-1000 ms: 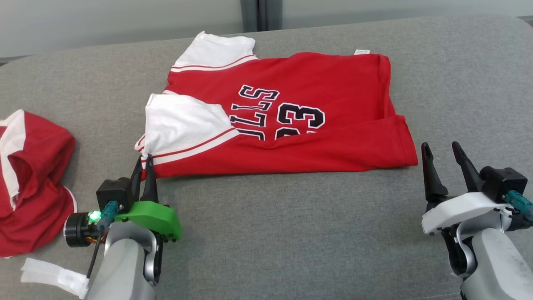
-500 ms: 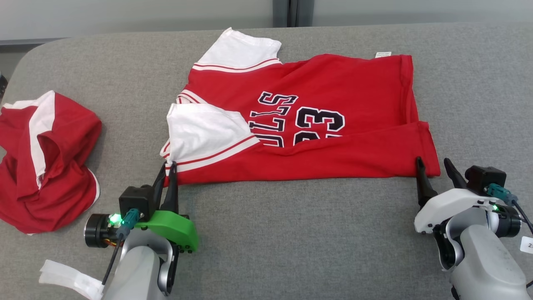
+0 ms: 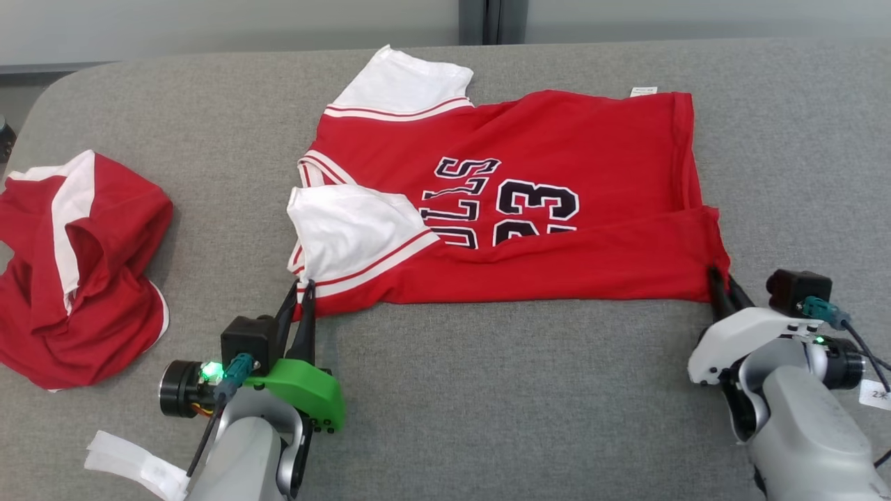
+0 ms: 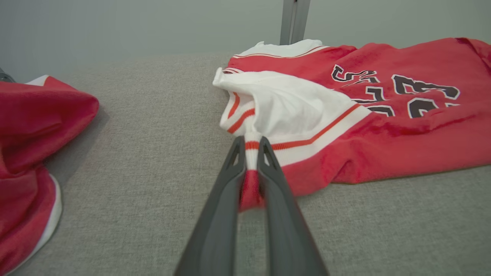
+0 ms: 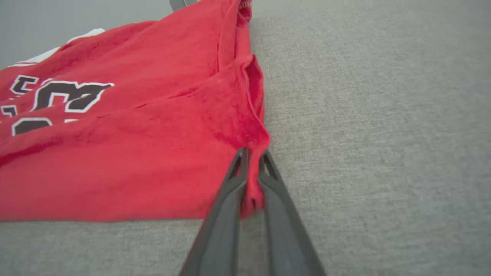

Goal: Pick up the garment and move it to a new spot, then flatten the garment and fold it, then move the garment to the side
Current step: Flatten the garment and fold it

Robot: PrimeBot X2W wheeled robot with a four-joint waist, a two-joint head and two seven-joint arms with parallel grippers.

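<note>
Shirt (image 3: 529,202): red knit cloth, soft, matt, slightly fuzzy; sleeves white cloth; black lettering flat matt print.
Second shirt (image 3: 76,278), left edge of cushion: same red and white cloth, crumpled.
Cushion (image 3: 487,403): grey woven upholstery, coarse grain, matt.
Left gripper (image 3: 301,285): fingers (image 4: 222,207) dark plastic, smooth, matt; green cover (image 3: 306,393) smooth plastic.
Right gripper (image 3: 719,278): white shell (image 3: 738,334) smooth plastic, slight sheen.

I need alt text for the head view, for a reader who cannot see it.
A red jersey with white sleeves lies on a grey padded surface, its two near corners pinched: the left end effector grips the sleeve end, the right end effector the hem end. A second red garment lies crumpled at the far left.
</note>
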